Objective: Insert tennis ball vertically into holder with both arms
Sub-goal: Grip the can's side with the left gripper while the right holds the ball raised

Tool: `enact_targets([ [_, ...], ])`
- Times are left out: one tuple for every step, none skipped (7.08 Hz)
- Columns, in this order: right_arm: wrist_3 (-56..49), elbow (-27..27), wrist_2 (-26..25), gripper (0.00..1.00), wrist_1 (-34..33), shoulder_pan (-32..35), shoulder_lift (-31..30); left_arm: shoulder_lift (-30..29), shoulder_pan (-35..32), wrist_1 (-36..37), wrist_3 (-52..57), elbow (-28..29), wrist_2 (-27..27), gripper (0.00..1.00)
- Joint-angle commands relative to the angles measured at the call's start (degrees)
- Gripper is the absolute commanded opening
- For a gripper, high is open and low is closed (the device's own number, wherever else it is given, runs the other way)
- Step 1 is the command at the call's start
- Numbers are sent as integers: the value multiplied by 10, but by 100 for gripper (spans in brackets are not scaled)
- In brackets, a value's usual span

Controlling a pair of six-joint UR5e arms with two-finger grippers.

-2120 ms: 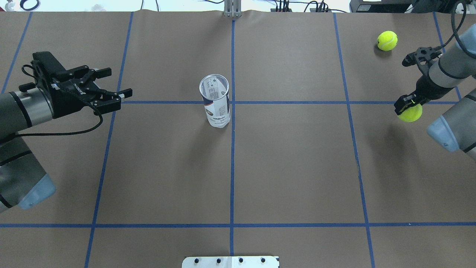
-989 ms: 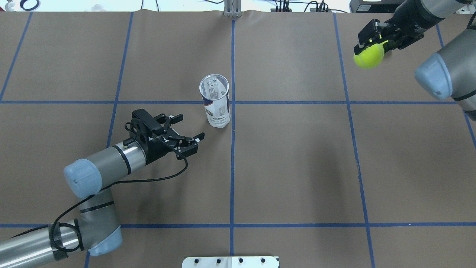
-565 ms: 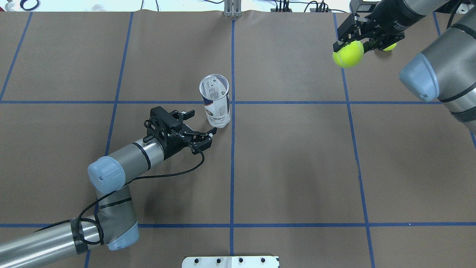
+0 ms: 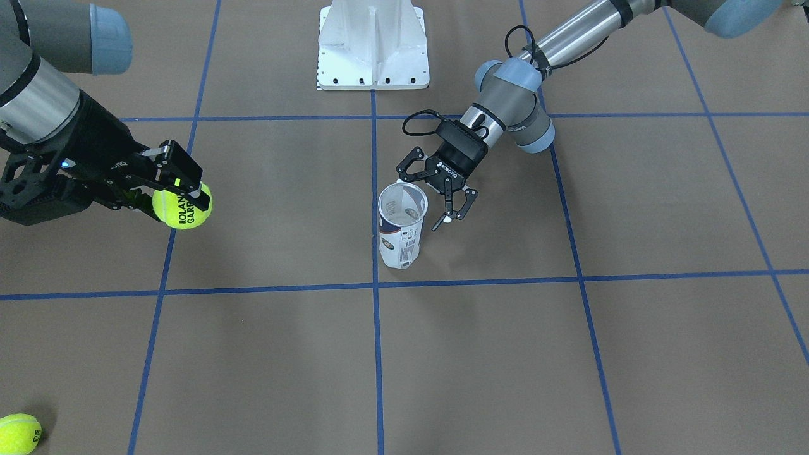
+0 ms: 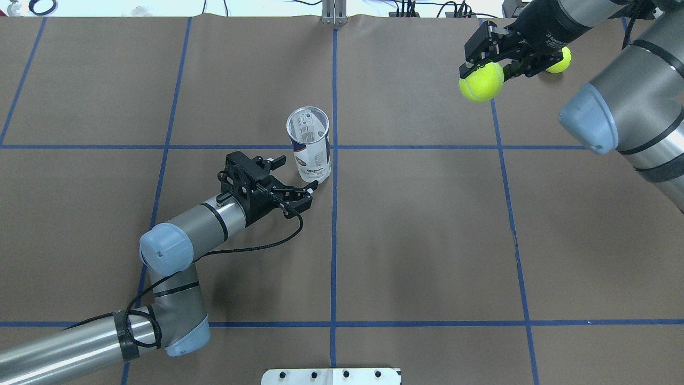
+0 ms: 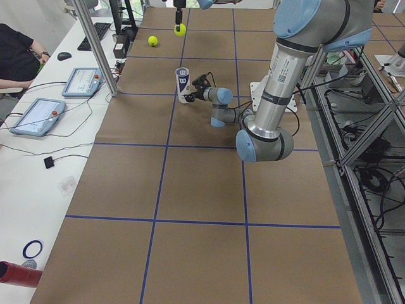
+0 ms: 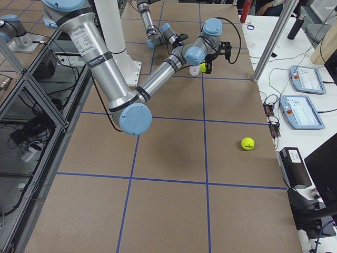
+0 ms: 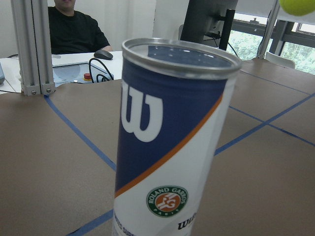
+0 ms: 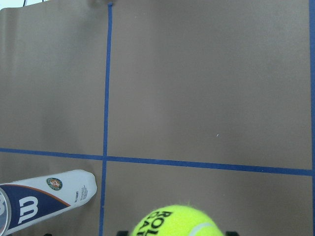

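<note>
Holder (image 5: 309,144) now has left pincer (image 5: 295,172) nearer, jaws spread.

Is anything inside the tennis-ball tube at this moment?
Looking down into the holder, no ball shows, only the label's inner side. Its floor is hidden by the wall. One tennis ball hangs in the right pincer, well off to the side.

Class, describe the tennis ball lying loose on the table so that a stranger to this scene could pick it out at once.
Take the brown table crossed by blue tape lines and go toward its edge farthest from the robot, on the robot's right. A yellow-green tennis ball lies there on the paper. Unlike the other ball, clamped in the right end effector, nothing touches it.
</note>
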Motion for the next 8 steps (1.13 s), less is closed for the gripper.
enact_targets([
  [1, -2, -13, 0, 0, -6, 0, -15, -5, 0, 9, 13, 0, 98],
  [1, -5, -22, 0, 0, -12, 0, -15, -9, 0, 25, 13, -1, 99],
  [0, -6, -24, 0, 1, -12, 0, -15, -17, 1, 25, 13, -1, 99],
  [0, -6, -24, 0, 1, -12, 0, -15, -18, 1, 25, 13, -1, 99],
  [0, -6, -24, 0, 1, -13, 1, -16, -17, 1, 25, 16, -1, 99],
  [0, -6, -24, 0, 1, -13, 0, -18, -17, 1, 25, 20, -1, 99],
  [0, -6, -24, 0, 1, -13, 0, -29, -16, 1, 25, 34, -1, 99],
  [0, -6, -24, 0, 1, -13, 0, -46, -16, 1, 24, 50, -1, 99],
])
